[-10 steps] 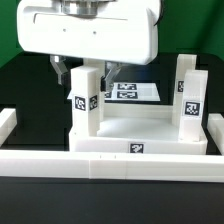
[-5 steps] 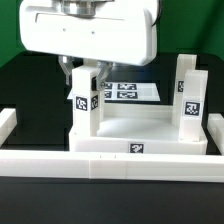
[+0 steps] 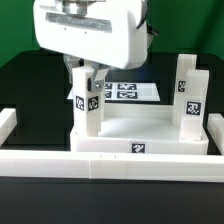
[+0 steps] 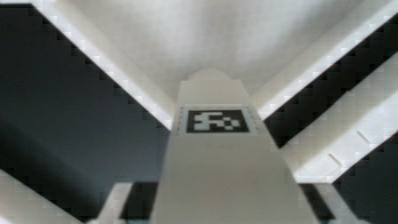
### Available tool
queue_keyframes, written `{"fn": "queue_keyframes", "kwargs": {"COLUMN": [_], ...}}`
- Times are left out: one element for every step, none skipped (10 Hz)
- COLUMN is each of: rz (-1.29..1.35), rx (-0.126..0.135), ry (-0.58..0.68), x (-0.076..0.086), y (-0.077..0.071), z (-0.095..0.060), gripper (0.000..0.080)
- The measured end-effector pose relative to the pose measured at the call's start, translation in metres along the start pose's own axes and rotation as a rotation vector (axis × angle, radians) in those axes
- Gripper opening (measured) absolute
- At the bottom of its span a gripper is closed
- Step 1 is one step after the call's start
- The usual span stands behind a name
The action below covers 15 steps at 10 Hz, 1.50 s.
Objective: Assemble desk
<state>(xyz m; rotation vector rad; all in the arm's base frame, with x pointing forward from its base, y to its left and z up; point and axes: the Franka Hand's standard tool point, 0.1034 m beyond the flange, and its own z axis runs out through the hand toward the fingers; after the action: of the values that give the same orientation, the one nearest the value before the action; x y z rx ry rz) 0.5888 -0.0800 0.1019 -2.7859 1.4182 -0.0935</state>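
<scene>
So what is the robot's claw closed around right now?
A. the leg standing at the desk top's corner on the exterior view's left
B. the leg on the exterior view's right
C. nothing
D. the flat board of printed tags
A: the gripper pinches the top of the left-side leg, which stands upright on the desk top.

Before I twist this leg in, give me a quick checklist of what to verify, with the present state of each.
1. Gripper closed on the near leg: ok.
2. Near leg upright in the desk top: ok.
3. Leg centred between the fingers, wrist view: ok.
4. Leg fully seated in its socket: cannot tell.
5. Far leg standing clear of the gripper: ok.
6. Marker board untouched: ok.
</scene>
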Motion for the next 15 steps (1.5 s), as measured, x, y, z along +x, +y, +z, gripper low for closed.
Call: {"fn": "queue_keyframes", "kwargs": {"rz": [0.089, 0.141, 0.264, 0.356, 0.468, 0.599, 0.641, 0.735, 0.793, 0.844, 0.914, 0.956, 1.0, 1.042, 1.059], "rx": [0.005, 0.006, 0.014, 0.018, 0.027, 0.034, 0.038, 0.04, 0.037, 0.036, 0.035, 0.034, 0.032, 0.03, 0.029], "ry": [-0.003, -0.004, -0.006, -0.011, -0.021, -0.031, -0.035, -0.041, -0.045, -0.046, -0.047, -0.048, -0.05, -0.051, -0.052], "x": [0.0, 0.0, 0.0, 0.0001, 0.0004, 0.0006, 0.0008, 0.0003, -0.0007, -0.001, -0.0013, -0.0016, -0.0021, -0.0027, -0.0032], "y": [-0.0003, -0.0001, -0.0004, -0.0002, 0.0005, 0.0006, 0.0008, 0.0001, -0.0008, -0.0011, -0.0014, -0.0016, -0.0018, -0.0021, -0.0024], "z": [-0.0001, 0.0, 0.0002, 0.0002, 0.0003, 0.0003, 0.0003, 0.0003, 0.0004, 0.0004, 0.0004, 0.0005, 0.0006, 0.0007, 0.0007], "gripper": [0.0289, 0.029, 0.029, 0.029, 0.029, 0.029, 0.029, 0.029, 0.029, 0.029, 0.029, 0.029, 0.029, 0.029, 0.029]}}
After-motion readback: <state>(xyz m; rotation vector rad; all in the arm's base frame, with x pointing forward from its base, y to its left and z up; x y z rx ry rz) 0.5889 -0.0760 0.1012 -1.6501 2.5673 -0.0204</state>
